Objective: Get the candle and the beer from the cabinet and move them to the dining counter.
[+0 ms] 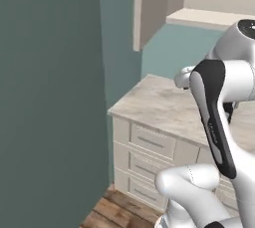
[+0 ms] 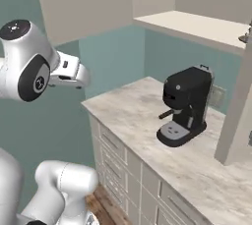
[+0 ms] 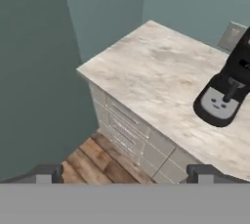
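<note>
The cabinet (image 2: 192,25) hangs above the worktop with its doors swung open and its light shelf bare where I see it; it also appears in the left base view as the cabinet (image 1: 206,18). At the shelf's right end a small dark metal piece (image 2: 244,36) is cut by the frame edge; I cannot tell whether it is the candle's holder. The beer and the dining counter are out of view. My gripper (image 3: 126,175) is open with nothing between its fingertips (image 3: 46,173), hovering high over the worktop's left corner and the floor.
A black coffee machine (image 2: 187,106) stands on the narrow marbled worktop (image 2: 133,113) with drawers below. An open cabinet door (image 2: 235,111) hangs down at the right, another door (image 1: 149,8) at the left. A teal wall (image 1: 50,97) closes the left side. Wooden floor (image 3: 97,162) lies below.
</note>
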